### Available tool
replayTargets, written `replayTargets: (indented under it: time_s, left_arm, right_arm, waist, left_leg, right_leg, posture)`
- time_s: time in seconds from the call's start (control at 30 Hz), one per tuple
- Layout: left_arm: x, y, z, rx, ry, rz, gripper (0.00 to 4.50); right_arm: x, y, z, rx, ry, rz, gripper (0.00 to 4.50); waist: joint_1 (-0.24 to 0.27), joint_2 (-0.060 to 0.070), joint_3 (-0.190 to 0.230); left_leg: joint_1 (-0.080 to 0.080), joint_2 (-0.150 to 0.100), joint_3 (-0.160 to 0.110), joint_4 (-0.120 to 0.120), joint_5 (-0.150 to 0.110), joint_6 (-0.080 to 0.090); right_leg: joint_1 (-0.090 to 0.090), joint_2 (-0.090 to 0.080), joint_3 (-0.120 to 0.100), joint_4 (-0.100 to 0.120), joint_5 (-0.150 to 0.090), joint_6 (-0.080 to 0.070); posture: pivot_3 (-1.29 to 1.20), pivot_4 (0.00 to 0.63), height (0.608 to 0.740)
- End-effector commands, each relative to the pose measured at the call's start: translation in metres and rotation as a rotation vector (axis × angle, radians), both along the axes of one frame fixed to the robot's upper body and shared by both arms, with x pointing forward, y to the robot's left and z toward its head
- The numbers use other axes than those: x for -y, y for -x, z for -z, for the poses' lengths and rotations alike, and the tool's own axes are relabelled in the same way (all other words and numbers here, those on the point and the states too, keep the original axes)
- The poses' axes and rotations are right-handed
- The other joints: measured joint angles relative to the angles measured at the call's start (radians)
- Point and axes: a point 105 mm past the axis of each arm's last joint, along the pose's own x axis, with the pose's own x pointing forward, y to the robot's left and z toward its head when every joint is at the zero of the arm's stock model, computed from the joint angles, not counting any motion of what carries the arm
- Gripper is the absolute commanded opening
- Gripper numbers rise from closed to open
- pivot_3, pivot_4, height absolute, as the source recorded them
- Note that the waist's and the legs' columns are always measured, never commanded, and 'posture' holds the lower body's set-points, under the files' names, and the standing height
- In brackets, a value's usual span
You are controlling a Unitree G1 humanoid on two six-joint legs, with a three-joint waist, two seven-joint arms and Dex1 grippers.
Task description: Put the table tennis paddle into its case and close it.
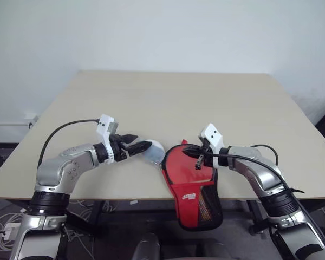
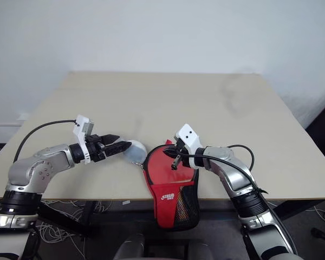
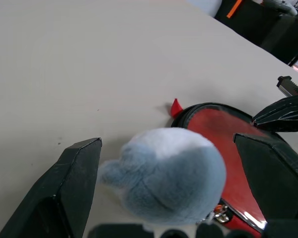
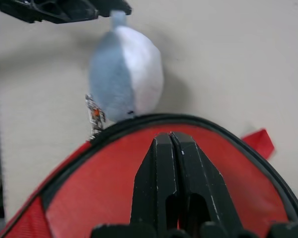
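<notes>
The red case (image 1: 190,187) lies at the table's front edge, its round end on the table and its handle end with white logo and mesh pocket hanging over the edge. I cannot tell the table tennis paddle apart from the case's red, black-rimmed face (image 3: 221,131). My right gripper (image 4: 170,136) is shut, fingertips together over that red face. My left gripper (image 3: 166,144) is open, one finger on each side of a small pale blue-grey fluffy lump (image 1: 155,151) beside the case's round end. A small metal clip (image 4: 94,115) sits between lump and case.
The beige table (image 1: 173,103) stretches bare behind the case up to a white wall. Cables and dark floor lie below the front edge (image 1: 97,199). My left gripper's fingers (image 4: 59,10) show beyond the lump in the right wrist view.
</notes>
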Motion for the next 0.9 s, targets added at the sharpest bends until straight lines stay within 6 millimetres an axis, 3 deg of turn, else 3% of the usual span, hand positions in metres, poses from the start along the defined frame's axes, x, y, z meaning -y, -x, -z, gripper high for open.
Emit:
replayTargets:
  time_s: [0.03,0.43,0.9]
  left_arm:
    - [0.0,-0.004,-0.009,0.052,-0.003,0.003,4.5]
    - [0.003,-0.005,0.005,0.003,0.014,-0.001,4.5]
    - [0.01,-0.018,0.028,-0.052,0.029,-0.055,4.5]
  right_arm:
    - [-0.005,0.0,0.002,0.028,-0.001,-0.005,0.02]
    - [-0.011,0.003,0.033,-0.03,0.001,0.007,0.02]
    - [-0.02,0.011,0.041,-0.055,-0.008,0.003,0.02]
  waist:
    - [-0.001,0.0,0.0]
    - [-0.004,0.0,0.0]
    - [-0.004,0.0,-0.001]
  left_leg:
    - [0.0,0.0,0.0,0.0,0.0,0.0]
    - [0.0,0.0,0.0,0.0,0.0,0.0]
    - [0.002,0.0,-0.001,0.001,0.0,0.0]
  right_leg:
    - [0.0,0.0,0.0,0.0,0.0,0.0]
    - [0.0,0.0,0.0,0.001,0.0,0.0]
    - [0.002,0.0,0.0,0.001,0.0,0.0]
  posture:
    - [0.0,0.0,0.684]
    - [0.0,0.0,0.684]
    - [0.0,0.0,0.684]
